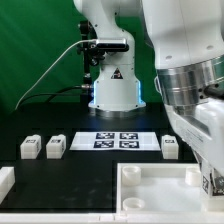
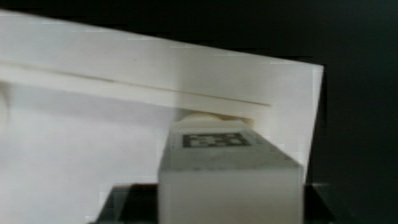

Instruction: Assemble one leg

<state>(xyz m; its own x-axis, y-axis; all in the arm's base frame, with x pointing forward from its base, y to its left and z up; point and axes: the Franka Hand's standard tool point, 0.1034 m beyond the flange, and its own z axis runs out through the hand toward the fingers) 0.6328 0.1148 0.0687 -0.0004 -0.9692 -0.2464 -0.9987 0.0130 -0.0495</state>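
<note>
Judging from the layout, the leg assembly was under way but not finished. The gripper (image 2: 217,185) stood at the near right corner of the table, over the panel (image 1: 160,185). In the wrist view, one leg (image 2: 217,140) sat at the panel's corner, directly between the fingers; they pinched it. Seating depth in the corner hole was not visible.

Count, exterior view:
- Legs lying loose: three. Two (image 1: 30,147) (image 1: 55,146) lay near the left edge; one (image 1: 171,146) lay right of the marker board (image 1: 116,140).
- Legs at the gripper: one.
- Panels: one.
- A white part (image 1: 5,181) at the near left corner: unidentified.
</note>
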